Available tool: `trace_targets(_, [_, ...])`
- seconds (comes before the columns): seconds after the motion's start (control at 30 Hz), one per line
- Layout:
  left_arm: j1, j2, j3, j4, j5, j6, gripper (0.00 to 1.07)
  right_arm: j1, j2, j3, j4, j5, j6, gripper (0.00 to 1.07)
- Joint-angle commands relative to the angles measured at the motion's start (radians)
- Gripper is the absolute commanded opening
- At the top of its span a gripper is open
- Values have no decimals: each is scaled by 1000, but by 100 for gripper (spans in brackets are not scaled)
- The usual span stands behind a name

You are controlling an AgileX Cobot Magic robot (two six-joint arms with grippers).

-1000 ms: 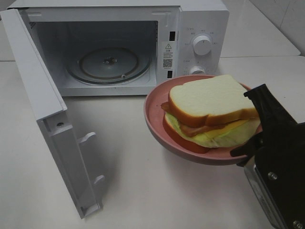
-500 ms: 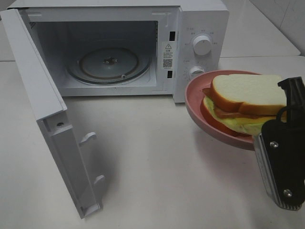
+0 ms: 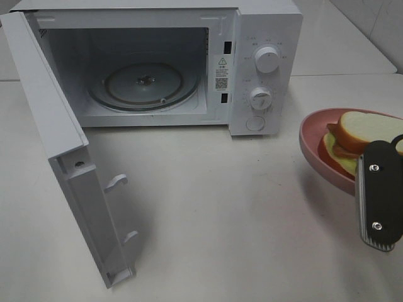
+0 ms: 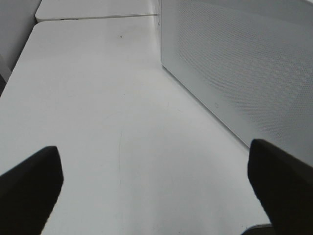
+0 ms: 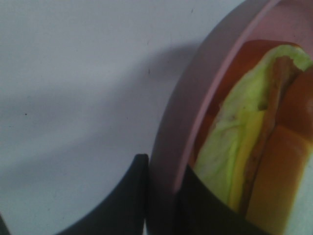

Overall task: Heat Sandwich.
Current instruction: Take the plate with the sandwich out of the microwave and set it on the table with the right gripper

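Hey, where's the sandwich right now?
The sandwich sits on the pink plate at the far right of the exterior high view, right of the open microwave, with the right end effector gripping the plate's rim.

1 sandwich (image 3: 364,131) – 1 plate (image 3: 315,143) – 1 microwave (image 3: 264,38)

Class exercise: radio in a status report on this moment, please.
Right gripper shut on round pink plate rim, square white-bread sandwich aboard. Left gripper open, empty. White microwave door open, path unobstructed.
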Motion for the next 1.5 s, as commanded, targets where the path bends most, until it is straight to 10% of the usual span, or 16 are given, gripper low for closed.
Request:
trace_targets(0.03, [-3,-20,2,3,-6,-7,97,3,-8,-2,-51,26,63,0])
trace_targets(1.5, [-3,-20,2,3,-6,-7,97,3,318,-141,-230,303,1030,0])
